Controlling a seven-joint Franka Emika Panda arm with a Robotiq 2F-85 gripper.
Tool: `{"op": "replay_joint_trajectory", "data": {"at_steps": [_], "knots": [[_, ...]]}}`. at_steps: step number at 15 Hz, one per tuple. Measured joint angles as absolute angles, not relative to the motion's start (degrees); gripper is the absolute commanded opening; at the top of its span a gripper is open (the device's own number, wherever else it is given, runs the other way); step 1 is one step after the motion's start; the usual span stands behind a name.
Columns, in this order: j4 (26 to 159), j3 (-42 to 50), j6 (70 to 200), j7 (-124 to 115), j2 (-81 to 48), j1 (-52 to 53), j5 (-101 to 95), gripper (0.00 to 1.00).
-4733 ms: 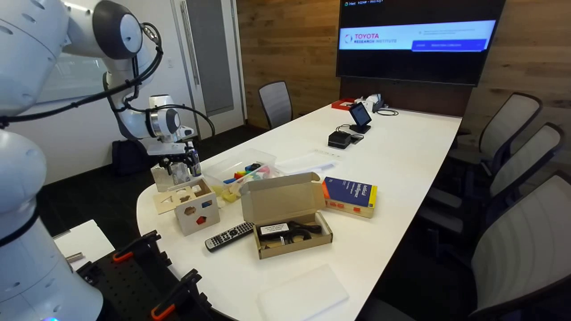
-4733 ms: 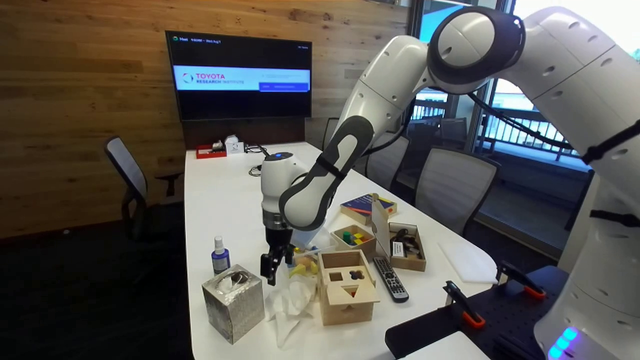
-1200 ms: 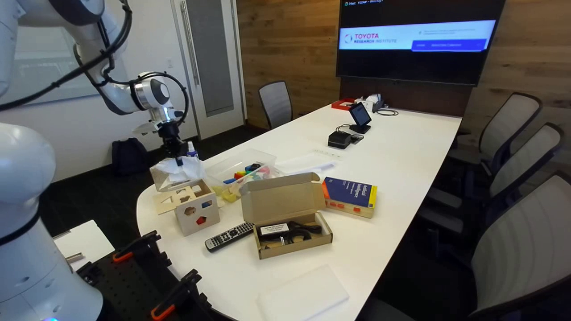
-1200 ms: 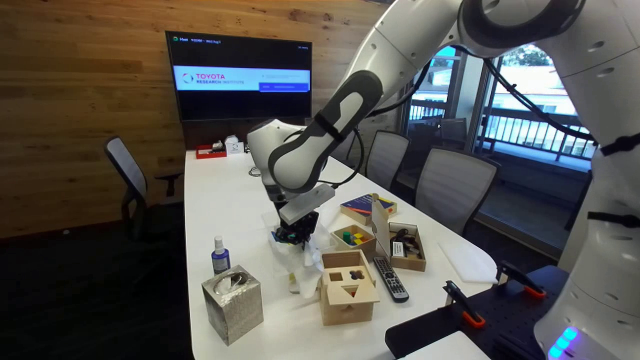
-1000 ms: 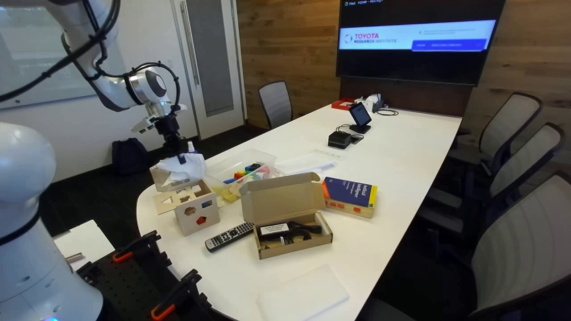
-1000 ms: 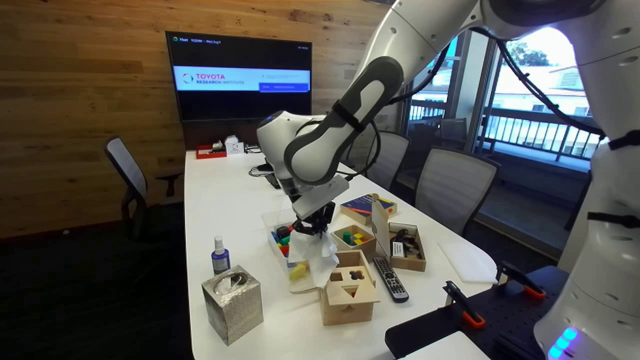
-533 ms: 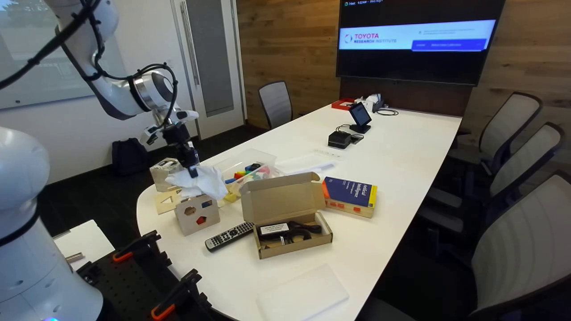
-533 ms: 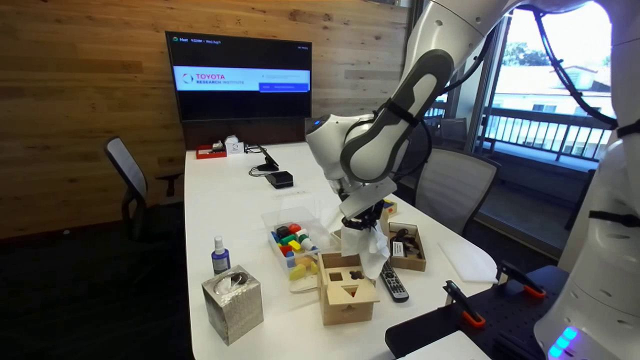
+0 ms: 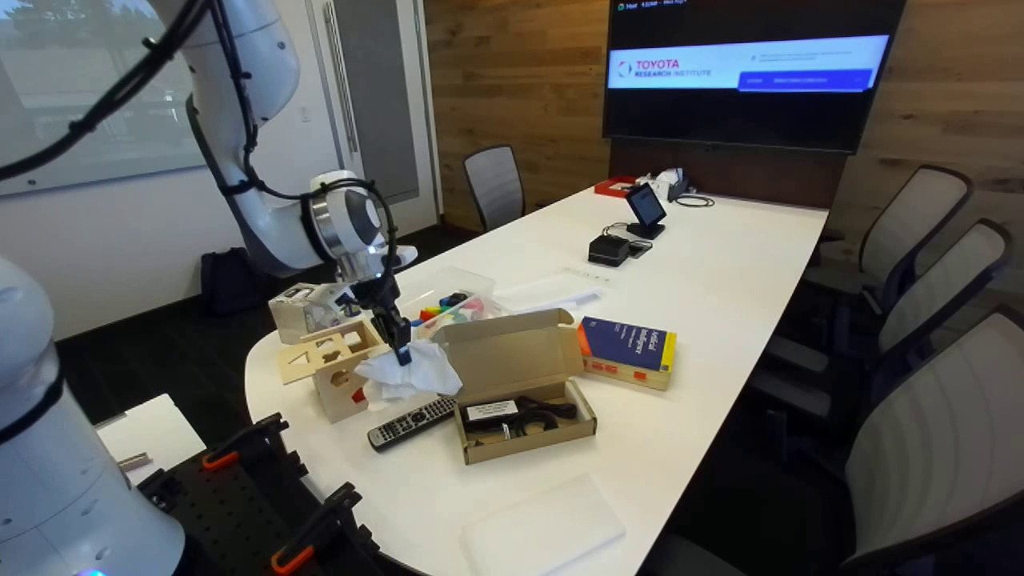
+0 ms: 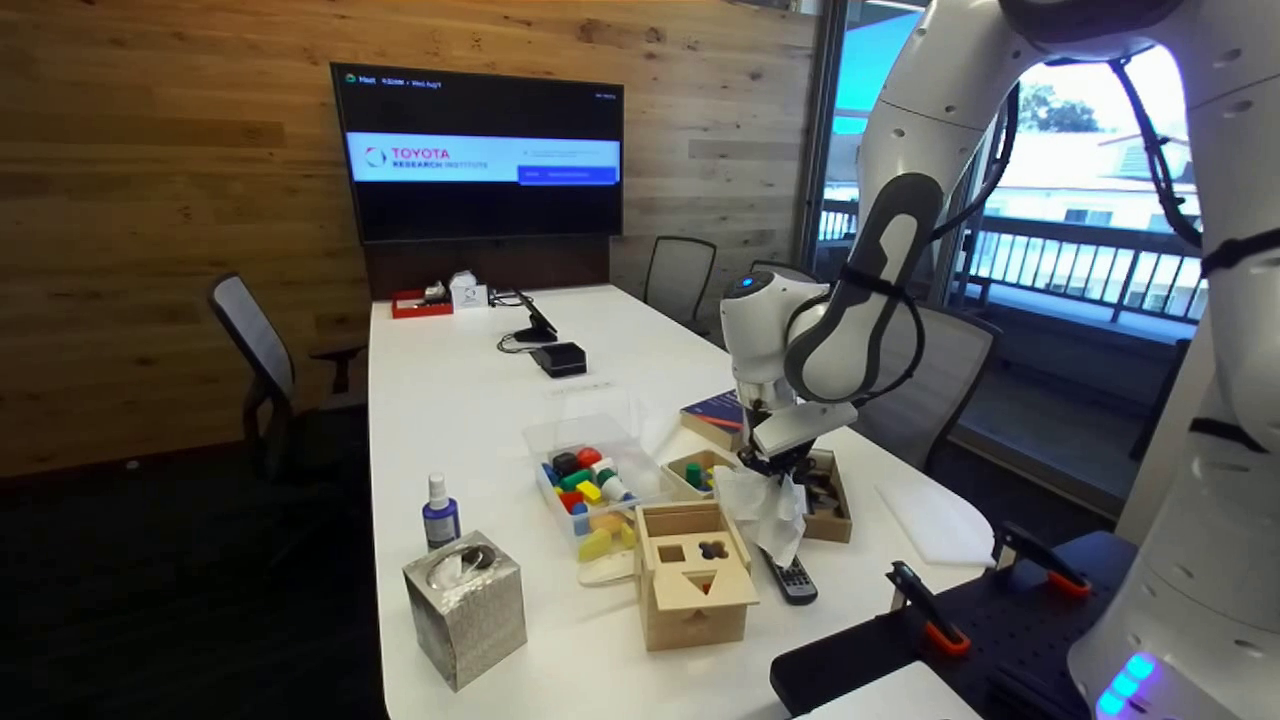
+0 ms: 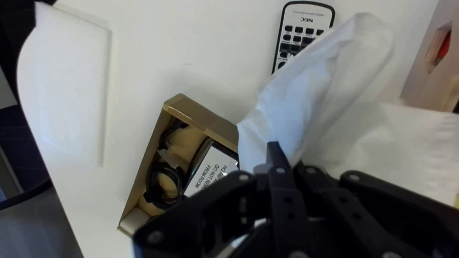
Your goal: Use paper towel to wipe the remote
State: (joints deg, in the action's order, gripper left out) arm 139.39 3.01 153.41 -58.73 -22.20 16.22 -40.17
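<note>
1. Wrist view: the tool [image 11: 289, 161] has its fingers nearly together on a pinch of the paper towel [image 11: 308, 93], which hangs just beside the cardboard box [image 11: 206, 120].
2. The remote [image 11: 299, 39] lies flat on the worktop [image 11: 143, 43], also just beside the box, with one end close to a box corner. The paper partly hides the remote; whether they touch, I cannot tell.
3. The paper should handle as very light, limp and easily torn. This pinch leaves loose flaps hanging out, so a thicker bunch beneath the fingertips would make a better wiping pad.
4. The remote is probably stiff, light and smooth, so it may skid when rubbed; gentle strokes along its length seem wiser than hard scrubbing.
5. If it needs steadying or lifting, the long sides, about midway along, seem the best place to take hold.
</note>
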Motion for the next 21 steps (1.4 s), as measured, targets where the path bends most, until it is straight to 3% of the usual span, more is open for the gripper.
{"op": "replay_joint_trajectory", "data": {"at_steps": [8, 16, 21], "knots": [[134.8, 4.0, 167.4, -56.1, -36.4, 13.0, -40.5, 0.00], [133.0, 3.8, 168.3, -57.1, -40.1, 14.2, -40.5, 0.00], [135.0, -2.5, 168.3, -55.5, -40.3, 9.4, -37.5, 0.00]]}}
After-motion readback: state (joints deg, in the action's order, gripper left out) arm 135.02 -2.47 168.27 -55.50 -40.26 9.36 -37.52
